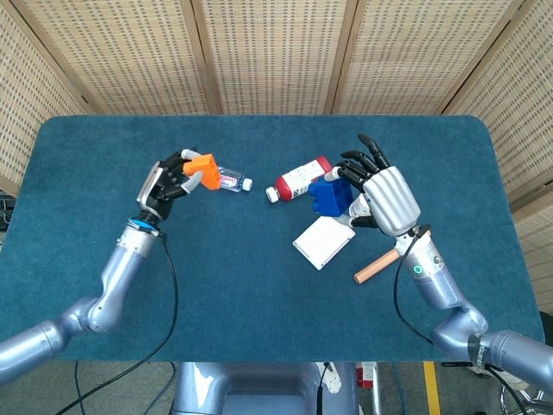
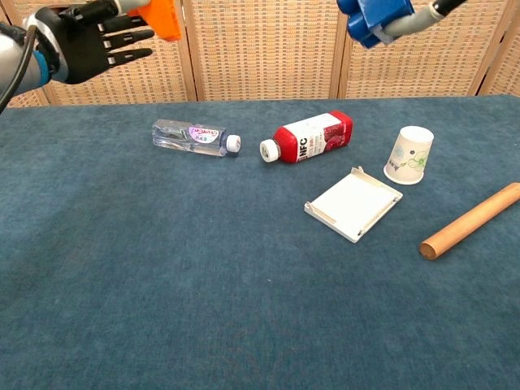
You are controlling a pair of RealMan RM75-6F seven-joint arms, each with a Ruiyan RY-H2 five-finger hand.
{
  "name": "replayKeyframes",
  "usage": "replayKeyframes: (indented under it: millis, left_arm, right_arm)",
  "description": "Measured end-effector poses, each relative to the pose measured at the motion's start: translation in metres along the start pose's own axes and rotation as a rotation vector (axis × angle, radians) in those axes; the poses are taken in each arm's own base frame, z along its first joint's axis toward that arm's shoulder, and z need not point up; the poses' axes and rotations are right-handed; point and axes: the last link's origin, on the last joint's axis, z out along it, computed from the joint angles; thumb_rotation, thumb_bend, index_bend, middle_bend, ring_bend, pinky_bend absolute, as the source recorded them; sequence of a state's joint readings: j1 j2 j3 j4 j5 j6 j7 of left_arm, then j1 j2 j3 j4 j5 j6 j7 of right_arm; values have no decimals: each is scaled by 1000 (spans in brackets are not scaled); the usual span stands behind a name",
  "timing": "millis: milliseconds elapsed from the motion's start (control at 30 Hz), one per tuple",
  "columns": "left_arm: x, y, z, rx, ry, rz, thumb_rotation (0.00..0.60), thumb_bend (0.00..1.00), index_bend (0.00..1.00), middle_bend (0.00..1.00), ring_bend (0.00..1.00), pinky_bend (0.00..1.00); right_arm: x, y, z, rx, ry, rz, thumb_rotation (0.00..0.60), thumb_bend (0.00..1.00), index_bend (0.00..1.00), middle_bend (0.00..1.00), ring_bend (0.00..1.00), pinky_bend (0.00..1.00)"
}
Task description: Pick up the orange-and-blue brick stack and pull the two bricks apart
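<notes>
The two bricks are apart, each held in the air. My left hand (image 1: pixel 166 182) pinches the orange brick (image 1: pixel 202 169) at the left, above the table; the chest view shows that hand (image 2: pixel 85 36) at the top left with the orange brick (image 2: pixel 163 18) at its fingertips. On the right, my right hand (image 1: pixel 383 188) grips the blue brick (image 1: pixel 332 195). In the chest view the blue brick (image 2: pixel 375 18) shows at the top edge, the hand itself mostly cut off.
On the blue table (image 1: pixel 259 285) lie a clear water bottle (image 2: pixel 195 136), a red juice bottle (image 2: pixel 309 136), a white flat box (image 2: pixel 353 202), a white paper cup (image 2: pixel 409 154) and a wooden rod (image 2: pixel 471 219). All sit in the far and right part.
</notes>
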State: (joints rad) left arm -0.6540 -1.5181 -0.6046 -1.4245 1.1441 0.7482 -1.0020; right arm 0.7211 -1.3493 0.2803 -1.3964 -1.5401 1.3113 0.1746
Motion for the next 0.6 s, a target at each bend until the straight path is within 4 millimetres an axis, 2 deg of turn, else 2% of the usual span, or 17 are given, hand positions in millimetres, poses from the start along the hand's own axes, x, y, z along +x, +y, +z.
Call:
replayKeyframes:
  millis: [67, 133, 200, 233, 300, 333, 400, 467, 533, 600]
  left_arm:
    - [17, -2, -4, 2, 18, 156, 600, 495, 575, 569, 74, 0]
    - [32, -4, -7, 10, 36, 293, 600, 495, 575, 561, 74, 0]
    - [49, -7, -12, 24, 57, 454, 600, 496, 575, 554, 74, 0]
    - [57, -9, -14, 31, 66, 521, 600, 496, 575, 550, 74, 0]
    - [74, -12, -19, 52, 85, 670, 600, 493, 567, 525, 74, 0]
    - [81, -14, -21, 61, 94, 728, 600, 468, 538, 483, 70, 0]
    - [95, -19, -26, 85, 112, 844, 600, 356, 441, 367, 42, 0]
    - [104, -25, -31, 112, 114, 924, 600, 177, 232, 163, 3, 0]
    - [106, -29, -33, 129, 104, 965, 600, 103, 77, 47, 0, 0]
    - [107, -33, -34, 144, 93, 998, 600, 58, 9, 5, 0, 0]
  right_arm:
    - [-7, 8, -5, -20, -28, -30, 600, 291, 640, 606, 232, 3]
    - [-13, 16, -10, -39, -57, -56, 600, 292, 613, 554, 232, 3]
    - [-22, 24, -16, -61, -95, -83, 600, 271, 522, 450, 229, 3]
    - [-25, 27, -18, -70, -112, -92, 600, 244, 489, 417, 223, 3]
    - [-31, 32, -23, -87, -148, -108, 600, 89, 380, 312, 172, 3]
    - [-34, 34, -25, -94, -164, -111, 600, 46, 330, 266, 142, 2]
    - [-40, 38, -28, -109, -200, -119, 600, 0, 190, 139, 54, 0]
    - [-45, 41, -32, -121, -234, -122, 600, 0, 90, 47, 4, 0]
    - [-49, 43, -34, -131, -264, -124, 600, 0, 49, 12, 0, 0]
    - [-51, 44, -36, -142, -286, -123, 600, 0, 36, 1, 0, 0]
